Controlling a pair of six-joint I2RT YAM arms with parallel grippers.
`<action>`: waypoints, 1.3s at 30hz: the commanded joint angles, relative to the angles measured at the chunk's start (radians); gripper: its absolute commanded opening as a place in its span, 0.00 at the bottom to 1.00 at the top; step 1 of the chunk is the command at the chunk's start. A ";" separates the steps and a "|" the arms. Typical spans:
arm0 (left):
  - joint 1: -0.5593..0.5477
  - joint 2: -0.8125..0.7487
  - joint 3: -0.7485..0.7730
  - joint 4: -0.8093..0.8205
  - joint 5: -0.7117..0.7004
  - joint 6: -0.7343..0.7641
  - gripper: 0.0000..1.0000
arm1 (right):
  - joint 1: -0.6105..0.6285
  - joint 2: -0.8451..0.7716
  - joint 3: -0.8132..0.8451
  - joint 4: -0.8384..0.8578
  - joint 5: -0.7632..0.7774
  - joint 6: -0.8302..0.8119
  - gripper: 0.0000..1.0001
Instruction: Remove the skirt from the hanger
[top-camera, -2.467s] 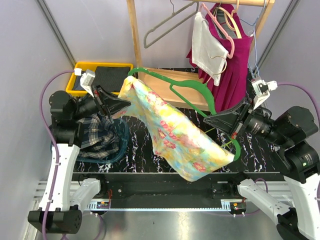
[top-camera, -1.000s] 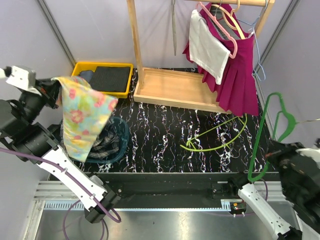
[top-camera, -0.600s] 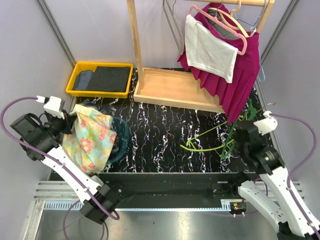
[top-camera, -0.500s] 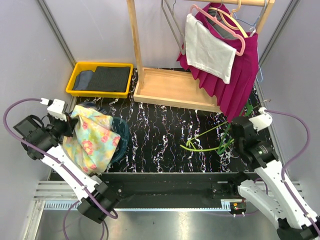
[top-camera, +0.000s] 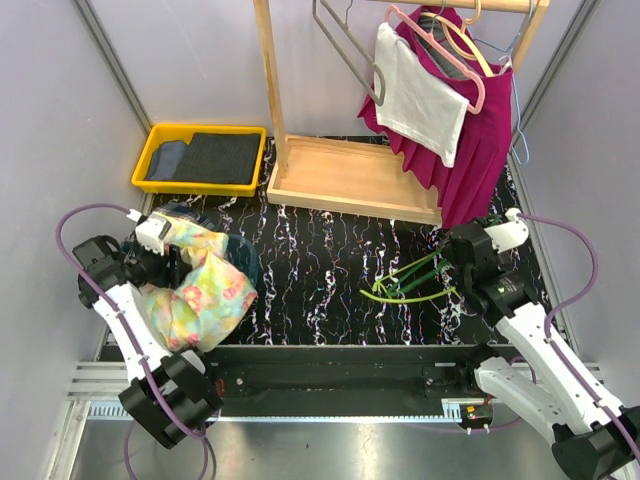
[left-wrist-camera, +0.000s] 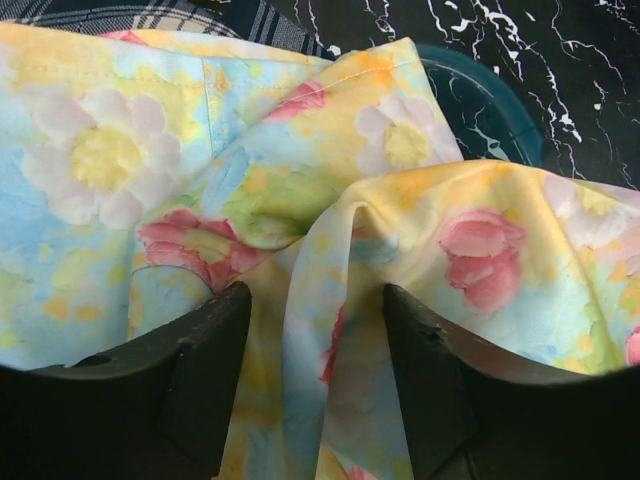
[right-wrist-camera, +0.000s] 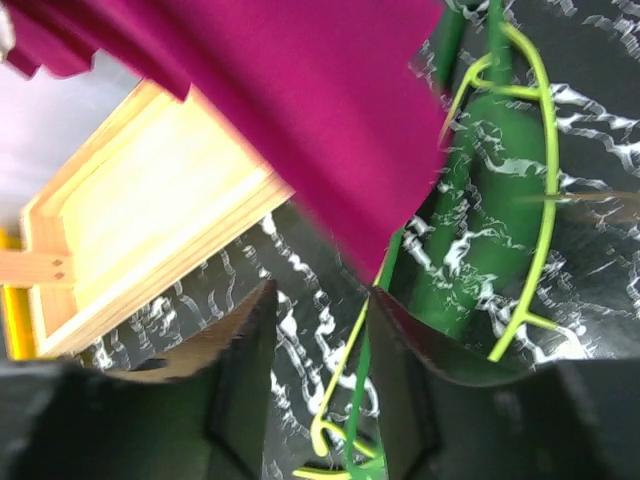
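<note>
The floral skirt lies bunched over the teal basket at the left, off any hanger. My left gripper sits against its left side. In the left wrist view its fingers stand apart, the gripper open, with a fold of the skirt rising between them. The dark green hanger lies on the black marbled table beside a lime hanger. My right gripper hovers at their right end, open, with a thin green hanger wire running between its fingers.
A wooden clothes rack stands at the back, carrying a magenta dress, a white top on a pink hanger and a bare grey hanger. A yellow tray of dark cloth sits back left. Plaid fabric lies under the skirt.
The left arm swung the skirt away from the hanger and lowered it onto the basket, where it now lies slack. The right arm brought the green hanger down onto the table.
</note>
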 joint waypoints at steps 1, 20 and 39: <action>-0.017 -0.007 0.076 0.015 -0.010 -0.072 0.65 | -0.001 -0.056 0.018 -0.056 -0.063 0.050 0.51; -0.025 0.069 0.902 0.227 0.224 -0.875 0.99 | -0.001 0.144 0.822 0.056 -0.410 -0.477 0.54; -0.025 -0.152 0.554 0.436 0.349 -1.120 0.99 | -0.020 1.085 1.888 0.050 -0.444 -0.864 0.50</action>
